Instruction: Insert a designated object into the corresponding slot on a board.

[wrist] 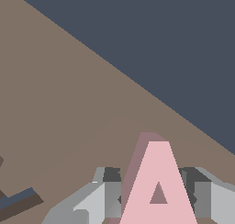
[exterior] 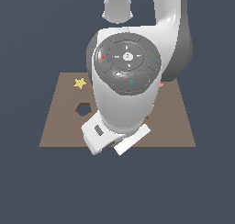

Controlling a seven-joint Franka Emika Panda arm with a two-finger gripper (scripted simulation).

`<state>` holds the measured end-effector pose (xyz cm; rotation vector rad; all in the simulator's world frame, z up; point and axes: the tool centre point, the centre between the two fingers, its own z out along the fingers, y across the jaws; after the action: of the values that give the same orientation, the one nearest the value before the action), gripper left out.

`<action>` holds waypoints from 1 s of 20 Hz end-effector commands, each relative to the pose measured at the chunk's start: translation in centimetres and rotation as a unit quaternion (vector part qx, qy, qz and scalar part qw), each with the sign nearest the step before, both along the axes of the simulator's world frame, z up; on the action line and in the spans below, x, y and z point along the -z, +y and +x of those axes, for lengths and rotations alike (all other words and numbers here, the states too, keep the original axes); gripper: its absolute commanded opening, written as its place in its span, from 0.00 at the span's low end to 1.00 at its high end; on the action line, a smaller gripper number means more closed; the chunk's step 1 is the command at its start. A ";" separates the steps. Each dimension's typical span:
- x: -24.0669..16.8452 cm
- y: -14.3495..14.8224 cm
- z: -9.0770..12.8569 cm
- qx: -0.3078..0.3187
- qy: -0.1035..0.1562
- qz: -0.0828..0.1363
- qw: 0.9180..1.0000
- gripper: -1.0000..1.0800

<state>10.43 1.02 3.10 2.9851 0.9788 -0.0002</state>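
Note:
In the wrist view the pale-pink A piece sits between my gripper's two grey fingers, which press against its sides. The piece is over the brown board, close to the board's edge. Part of a dark recessed cut-out shows at the frame's border; I cannot tell its shape, so the A slot is not identifiable. In the exterior view the arm's white wrist covers the board's middle and hides the piece and the A slot.
In the exterior view a yellow star lies at the board's far left and a dark pentagon hole is below it. A sliver of a red-pink piece shows beside the arm on the right. Dark floor surrounds the board.

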 end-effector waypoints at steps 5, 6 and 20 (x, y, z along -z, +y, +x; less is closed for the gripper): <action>-0.1 1.2 0.4 -0.111 0.000 0.000 0.994 0.00; -0.1 1.5 0.4 -0.131 0.000 0.000 0.991 0.00; -0.4 5.0 -0.1 -0.425 -0.001 0.000 0.905 0.00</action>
<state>10.44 5.69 3.45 2.3583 2.0750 0.0008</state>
